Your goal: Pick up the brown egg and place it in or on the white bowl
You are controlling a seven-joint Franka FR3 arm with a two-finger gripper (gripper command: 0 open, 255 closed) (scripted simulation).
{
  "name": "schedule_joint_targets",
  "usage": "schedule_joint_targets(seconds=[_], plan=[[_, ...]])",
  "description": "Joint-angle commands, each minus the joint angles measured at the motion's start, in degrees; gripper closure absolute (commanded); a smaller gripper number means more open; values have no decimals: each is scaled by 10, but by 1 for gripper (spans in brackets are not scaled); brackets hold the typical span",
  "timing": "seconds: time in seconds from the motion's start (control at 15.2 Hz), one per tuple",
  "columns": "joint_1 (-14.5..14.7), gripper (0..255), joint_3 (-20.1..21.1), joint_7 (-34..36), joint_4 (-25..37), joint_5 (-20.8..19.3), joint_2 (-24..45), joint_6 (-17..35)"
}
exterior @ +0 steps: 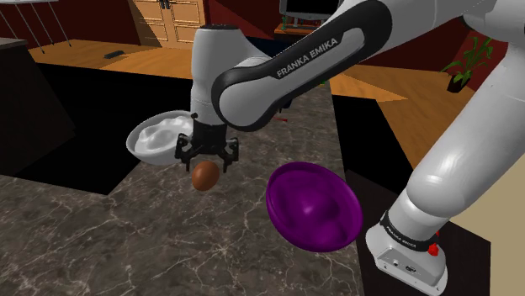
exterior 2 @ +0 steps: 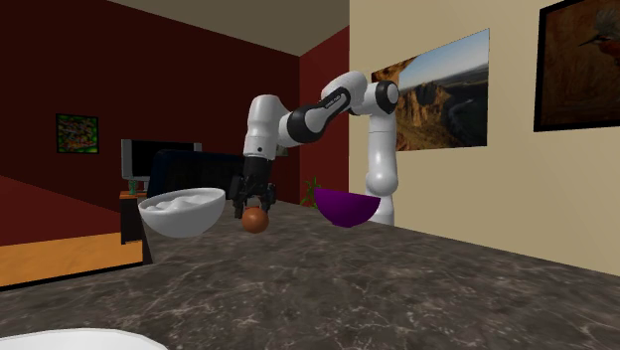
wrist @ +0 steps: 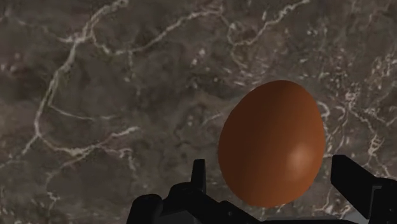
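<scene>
Centrally, the gripper points straight down over a dark, white-veined marble counter, carried by the white arm that reaches out from the stand at the shoulder view's lower right. The jaws stand apart. In the wrist view the two black fingers flank the brown egg, with a narrow strip of counter showing on either side between finger and shell, so the egg is not clasped. In the shoulder view the egg hangs or lies directly under the fingertips. Whether it touches the counter cannot be told.

The white bowl stands on the counter just beside the gripper, toward the shoulder view's left. Its inside shows an uneven white surface. A purple bowl stands on the counter at the egg's other side, toward the shoulder view's right and farther from the egg than the white bowl. In the second exterior view the egg appears between the two bowls, closer to the white one and apart from both.

Behind the arm in the second exterior view, a canyon picture hangs on a cream wall.
</scene>
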Motion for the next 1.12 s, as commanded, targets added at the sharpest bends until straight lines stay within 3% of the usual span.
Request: schedule_joint_targets(seconds=[0.0,0.4,0.46,1.06], plan=[[1,0,2,4,-2,-3,3,5],[1,0,1,4,-2,-3,3,5],[1,255,1,4,-2,-3,3,5],[1,255,1,4,-2,-3,3,5]])
